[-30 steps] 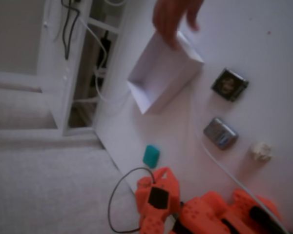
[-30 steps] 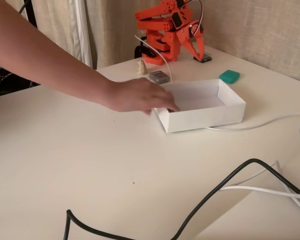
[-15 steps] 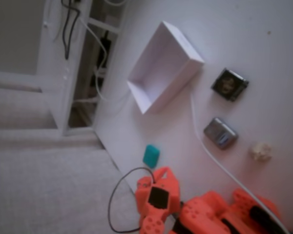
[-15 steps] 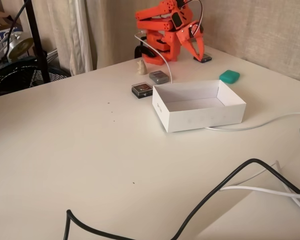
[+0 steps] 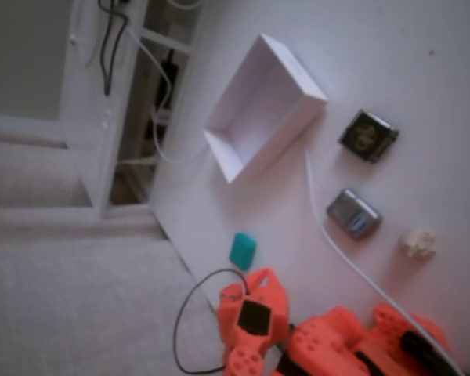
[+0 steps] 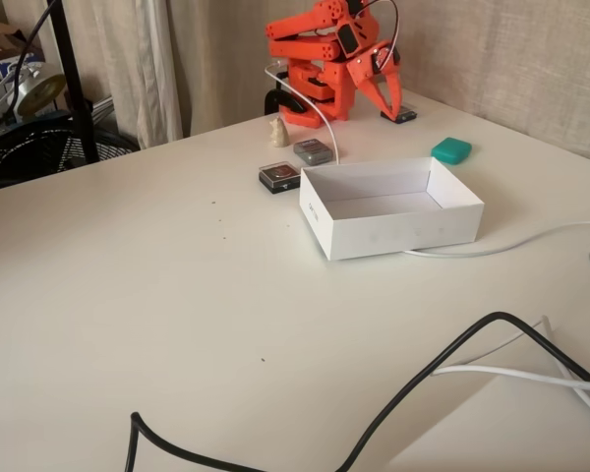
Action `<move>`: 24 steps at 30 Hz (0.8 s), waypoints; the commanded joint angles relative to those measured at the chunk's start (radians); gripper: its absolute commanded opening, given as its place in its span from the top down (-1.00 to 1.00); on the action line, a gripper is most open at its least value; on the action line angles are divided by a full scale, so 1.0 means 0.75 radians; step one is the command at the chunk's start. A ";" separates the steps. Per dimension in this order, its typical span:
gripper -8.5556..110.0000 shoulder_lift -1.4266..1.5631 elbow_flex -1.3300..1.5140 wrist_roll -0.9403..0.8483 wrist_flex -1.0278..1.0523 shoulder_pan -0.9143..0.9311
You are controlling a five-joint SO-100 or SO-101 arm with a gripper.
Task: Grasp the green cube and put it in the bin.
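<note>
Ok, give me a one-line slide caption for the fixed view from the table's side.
Orange arm folded at the far edge, green cube on the table beside the empty bin, not yet grasped.

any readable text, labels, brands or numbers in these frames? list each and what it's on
None can be read in either fixed view.
Bin: plain white walls, no print visible.
Green cube: plain, no marking.
Dark square gadget: some pattern on its face, too blurred to read.
Grey metallic gadget: a darker patch on top, too blurred to tell if it is text.
Orange arm: no legible label.
</note>
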 commanded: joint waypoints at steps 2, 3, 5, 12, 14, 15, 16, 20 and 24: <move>1.00 0.008 -0.004 -0.012 -0.014 -0.012; 1.00 0.008 -0.004 -0.014 -0.014 -0.012; 1.00 0.008 -0.004 -0.014 -0.014 -0.012; 1.00 0.008 0.027 -0.045 -0.182 -0.063; 1.00 -0.043 0.002 -0.043 -0.301 -0.070; 1.00 -0.084 -0.022 -0.043 -0.385 -0.098; 1.00 -0.129 -0.059 -0.043 -0.462 -0.131; 0.99 -0.391 -0.358 -0.045 -0.552 -0.233; 1.00 -0.634 -0.738 -0.045 -0.452 -0.335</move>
